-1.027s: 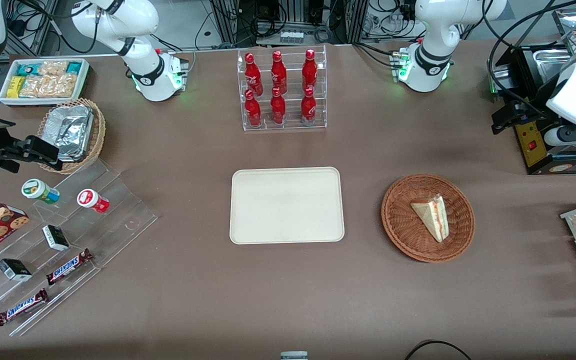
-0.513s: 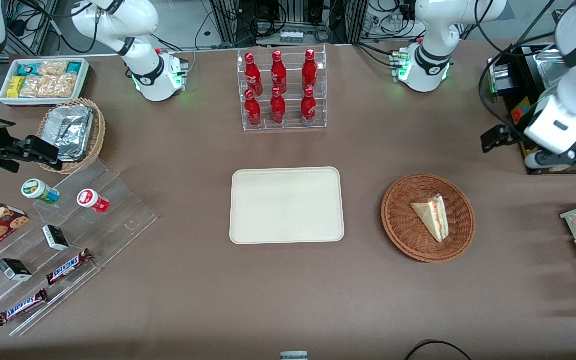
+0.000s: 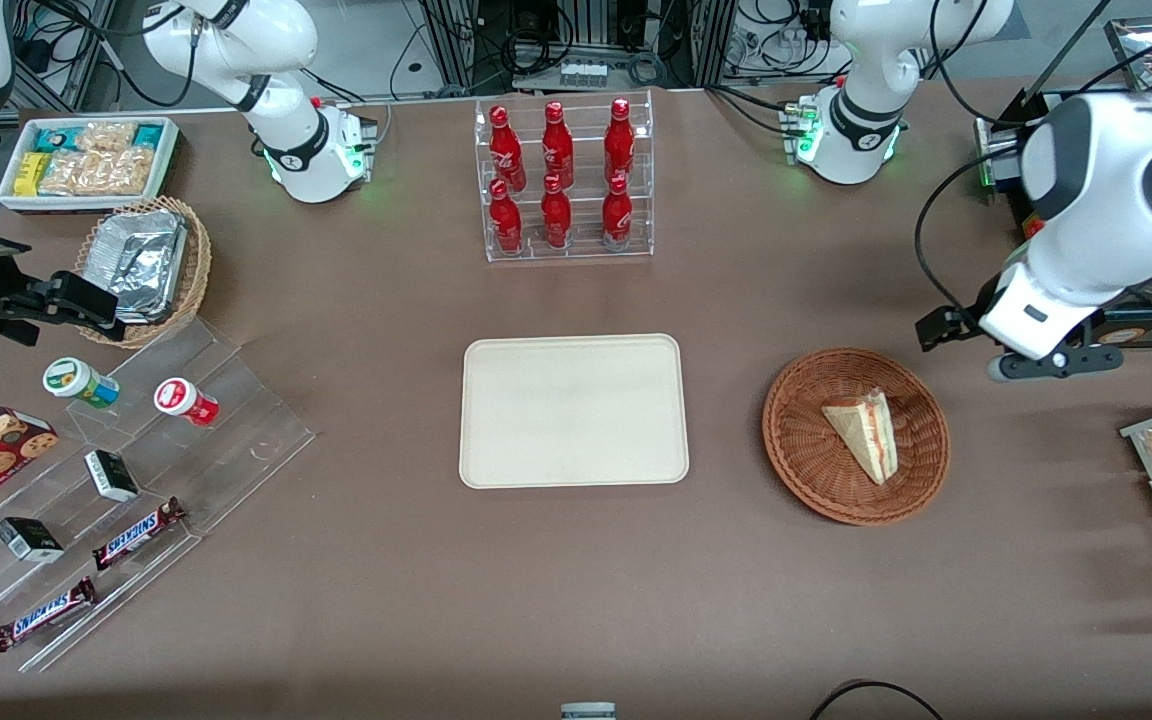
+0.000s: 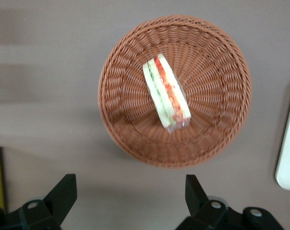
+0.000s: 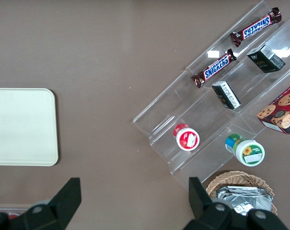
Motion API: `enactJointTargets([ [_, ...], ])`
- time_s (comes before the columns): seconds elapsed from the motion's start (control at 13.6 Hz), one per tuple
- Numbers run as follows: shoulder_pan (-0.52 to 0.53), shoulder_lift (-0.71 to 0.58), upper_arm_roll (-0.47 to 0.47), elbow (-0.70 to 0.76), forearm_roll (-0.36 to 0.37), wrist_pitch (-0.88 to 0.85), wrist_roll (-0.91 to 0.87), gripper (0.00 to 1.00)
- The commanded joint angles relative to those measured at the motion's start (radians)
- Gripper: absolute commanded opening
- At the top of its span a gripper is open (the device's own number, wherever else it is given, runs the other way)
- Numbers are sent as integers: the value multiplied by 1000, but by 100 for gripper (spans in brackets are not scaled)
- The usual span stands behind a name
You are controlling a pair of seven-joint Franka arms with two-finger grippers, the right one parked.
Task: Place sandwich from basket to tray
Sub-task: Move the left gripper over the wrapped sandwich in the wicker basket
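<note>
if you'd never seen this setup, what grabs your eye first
Probably the triangular white-bread sandwich lying in the round reddish-brown wicker basket, with the left arm's gripper open above the table beside it. Next, the bare cream rectangular tray mid-table, and the clear rack of red bottles farther from the camera.

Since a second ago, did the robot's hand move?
Yes. The gripper has come nearer the front camera and toward the basket, open above the table beside its rim. The sandwich has not moved.

Six red bottles (image 3: 556, 180), two Snickers bars (image 3: 139, 532), one sandwich (image 3: 864, 433), one tray (image 3: 573, 410).
</note>
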Motion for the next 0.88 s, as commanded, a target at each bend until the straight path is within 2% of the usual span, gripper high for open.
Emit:
enactJointTargets([
  [0.0,10,30,-8,-40,13,98,-72,100],
  [0.37,-16,107,-11,-30,12,180,-319,100],
  [0.81,-50,179,-14,6,10,192,-362,100],
])
